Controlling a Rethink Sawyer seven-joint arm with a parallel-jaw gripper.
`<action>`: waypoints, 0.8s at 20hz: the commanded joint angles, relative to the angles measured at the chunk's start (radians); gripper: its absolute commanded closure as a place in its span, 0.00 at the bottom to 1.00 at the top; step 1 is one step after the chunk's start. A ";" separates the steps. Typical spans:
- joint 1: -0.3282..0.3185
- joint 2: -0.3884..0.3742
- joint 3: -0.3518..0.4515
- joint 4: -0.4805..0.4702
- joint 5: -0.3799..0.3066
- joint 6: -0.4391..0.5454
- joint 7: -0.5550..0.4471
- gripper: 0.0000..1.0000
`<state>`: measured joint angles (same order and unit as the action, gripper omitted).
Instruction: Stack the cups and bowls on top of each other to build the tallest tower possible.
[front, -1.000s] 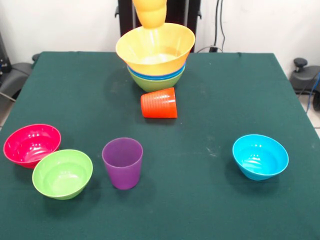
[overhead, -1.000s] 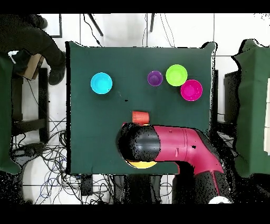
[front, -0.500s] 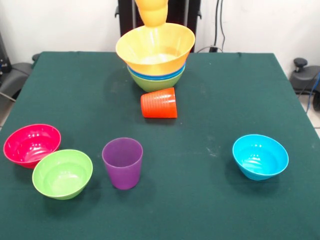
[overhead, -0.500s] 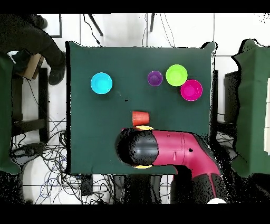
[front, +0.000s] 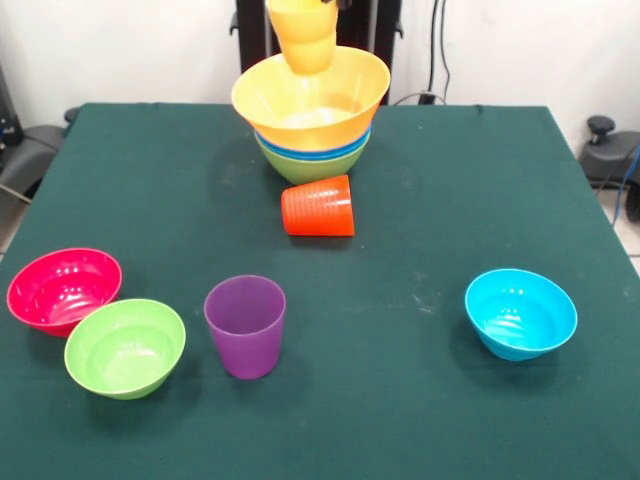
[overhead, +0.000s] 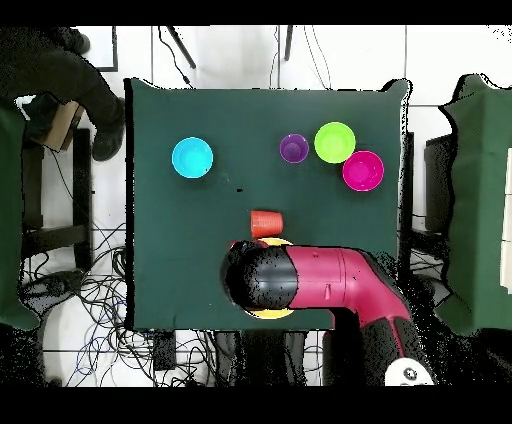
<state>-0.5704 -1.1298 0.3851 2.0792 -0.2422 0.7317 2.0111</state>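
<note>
Front view: yellow cup (front: 303, 36) hanging over the tower (front: 312, 112) at the surface's (front: 420, 200) 12 o'clock edge.
Its base is hanging above the orange-yellow bowl (front: 345, 95), roughly over that bowl's middle; the ribbed orange-red cup (front: 319, 206) is lying on its side at the tower's 6 o'clock. The pincer is hiding above the picture's top edge, so I cannot tell how wide it is standing.

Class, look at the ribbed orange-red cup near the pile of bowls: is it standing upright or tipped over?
Tipped over: the orange-red cup lies on its side.
</note>
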 joint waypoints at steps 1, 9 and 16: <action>0.023 0.148 0.006 0.049 -0.114 -0.114 -0.024 1.00; 0.032 0.185 -0.007 0.043 -0.149 -0.148 -0.002 1.00; 0.034 0.199 -0.006 0.038 -0.158 -0.148 0.004 1.00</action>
<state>-0.5660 -0.9852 0.3844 2.0812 -0.3268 0.6295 2.0111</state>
